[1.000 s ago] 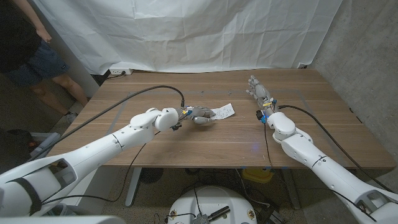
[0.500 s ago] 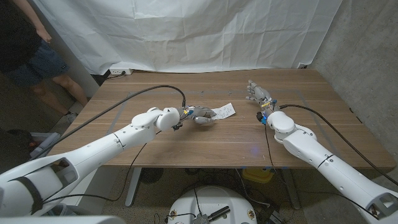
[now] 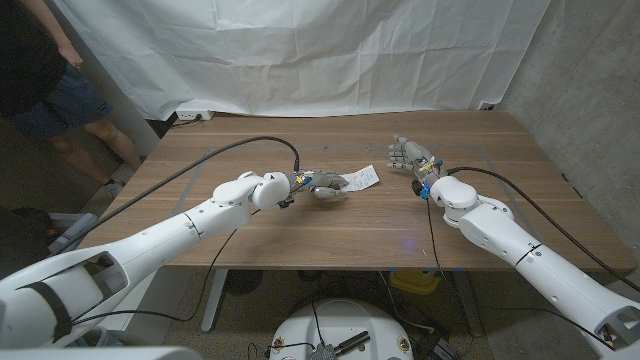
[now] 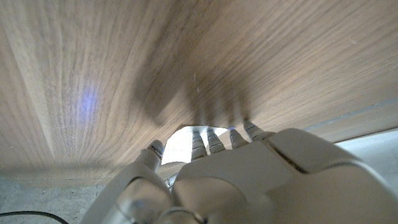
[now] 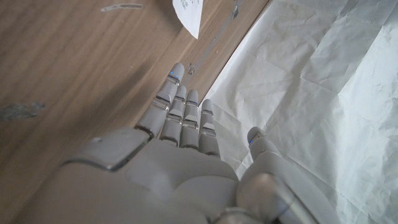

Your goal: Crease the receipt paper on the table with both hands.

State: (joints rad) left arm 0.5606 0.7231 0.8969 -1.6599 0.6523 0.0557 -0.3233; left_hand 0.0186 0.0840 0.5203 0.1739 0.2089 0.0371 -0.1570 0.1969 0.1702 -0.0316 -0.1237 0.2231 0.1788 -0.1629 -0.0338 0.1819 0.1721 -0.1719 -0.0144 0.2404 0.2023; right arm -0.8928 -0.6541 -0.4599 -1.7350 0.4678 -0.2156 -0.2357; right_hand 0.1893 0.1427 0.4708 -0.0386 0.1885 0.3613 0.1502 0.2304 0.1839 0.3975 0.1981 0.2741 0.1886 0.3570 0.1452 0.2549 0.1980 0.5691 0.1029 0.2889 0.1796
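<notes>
A small white printed receipt (image 3: pixel 363 178) lies on the wooden table (image 3: pixel 330 235) a little behind its middle. My left hand (image 3: pixel 323 185) holds the receipt's left end, its fingers extended over the paper. In the left wrist view the fingertips (image 4: pixel 206 135) touch the table with the white receipt (image 4: pixel 180 142) between them and the thumb. My right hand (image 3: pixel 408 157) hovers open to the right of the receipt, apart from it, fingers straight and spread. The right wrist view shows those fingers (image 5: pixel 183 115) reaching toward a corner of the receipt (image 5: pixel 189 12).
A white cloth backdrop (image 3: pixel 300 50) hangs behind the table's far edge. A person (image 3: pixel 45 80) stands at the back left. A black cable (image 3: pixel 200 160) runs along my left arm over the table, and another cable (image 3: pixel 520 205) along my right arm.
My right hand has moved left and nearer, toward the receipt's right end. The left hand and the receipt have stayed in place.
</notes>
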